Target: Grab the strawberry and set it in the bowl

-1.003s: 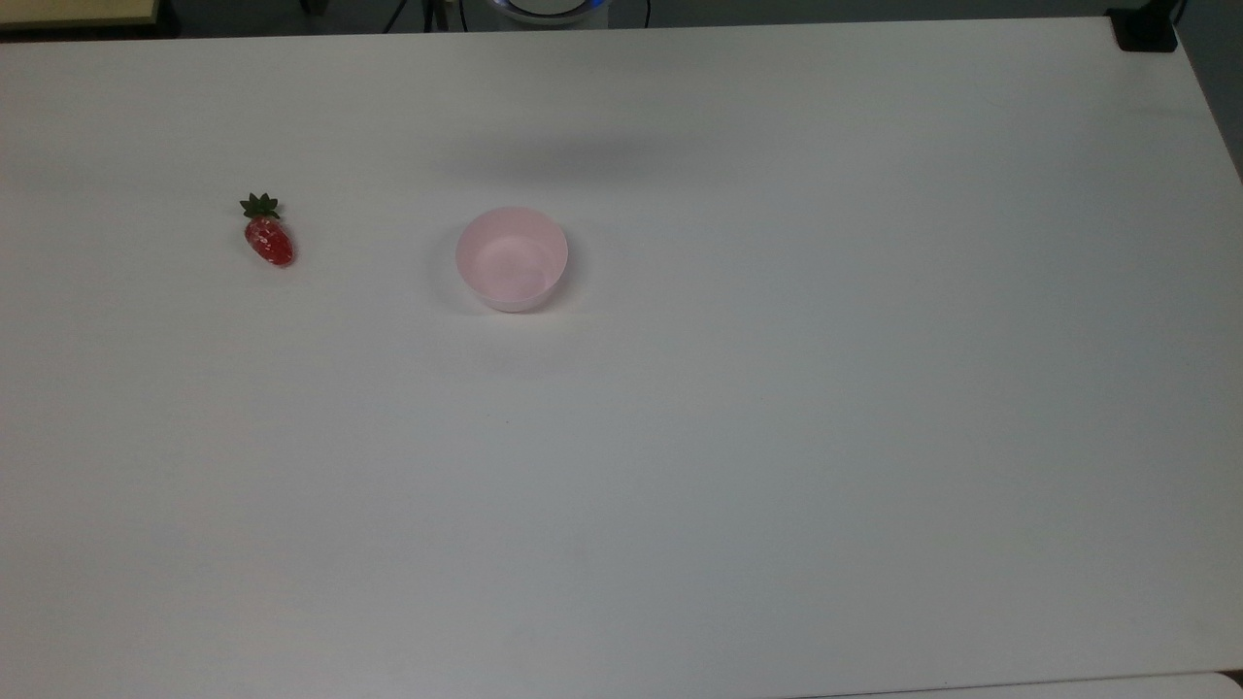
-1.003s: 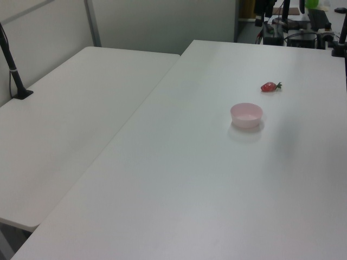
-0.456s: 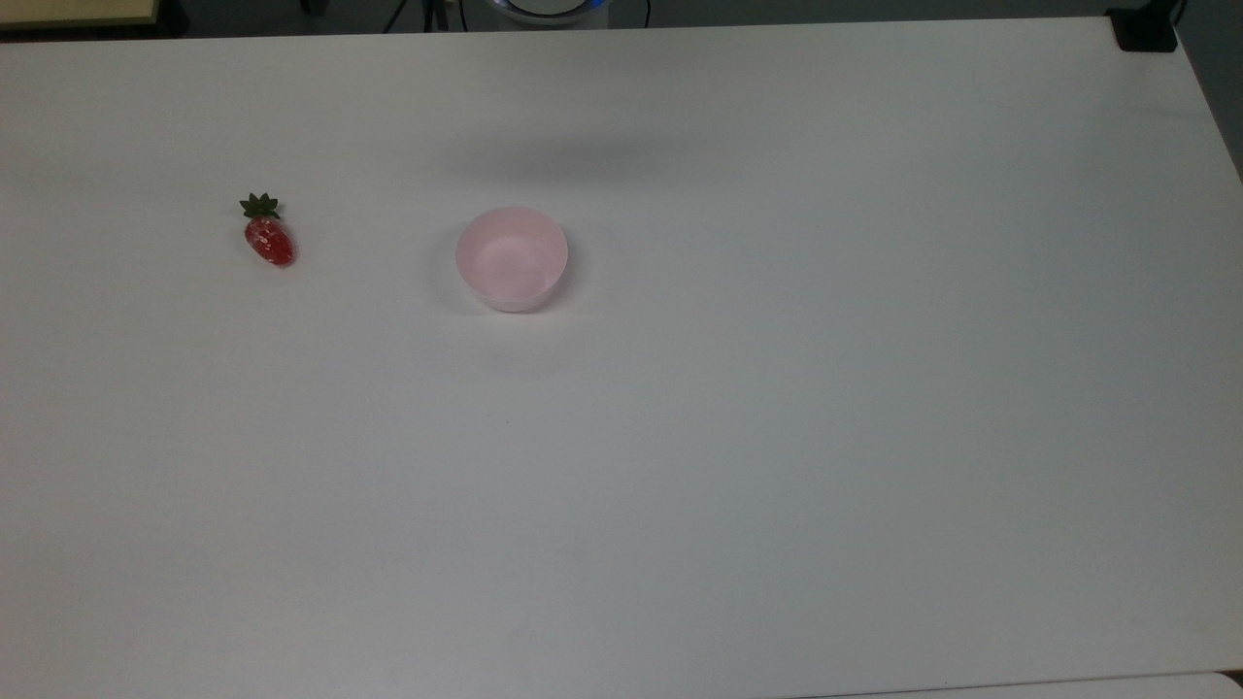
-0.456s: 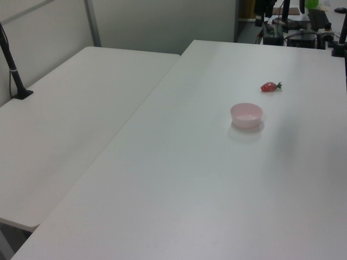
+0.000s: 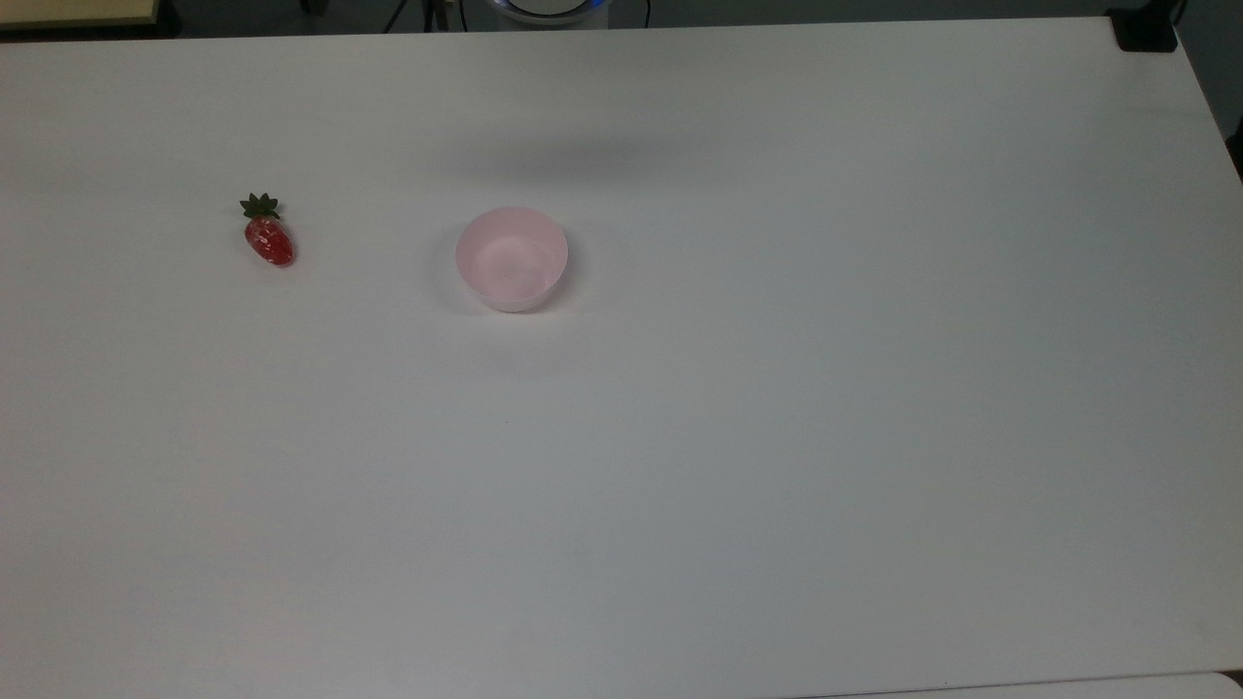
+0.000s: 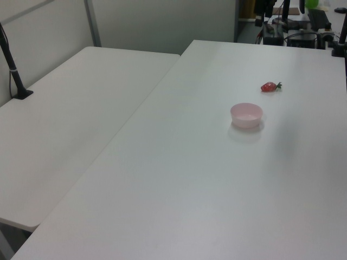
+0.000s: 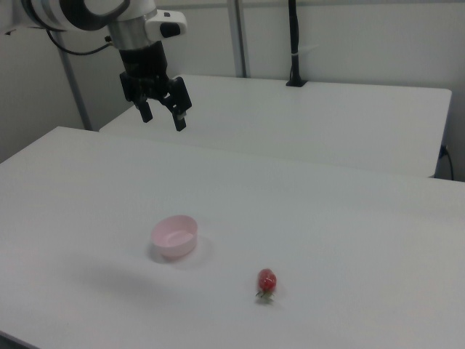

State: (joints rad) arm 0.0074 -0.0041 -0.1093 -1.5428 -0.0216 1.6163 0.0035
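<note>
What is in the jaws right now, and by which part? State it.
Nothing. The gripper hangs open above the table; the strawberry lies beside the bowl.

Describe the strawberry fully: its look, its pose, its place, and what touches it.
The strawberry is a small, glossy red toy, elongated, with a dark green spiky leaf cap at one end. It lies on its side on the white table, cap toward the top view's upper edge. It sits apart from the pink bowl, on the top view's left of it. Only the table touches it.
</note>
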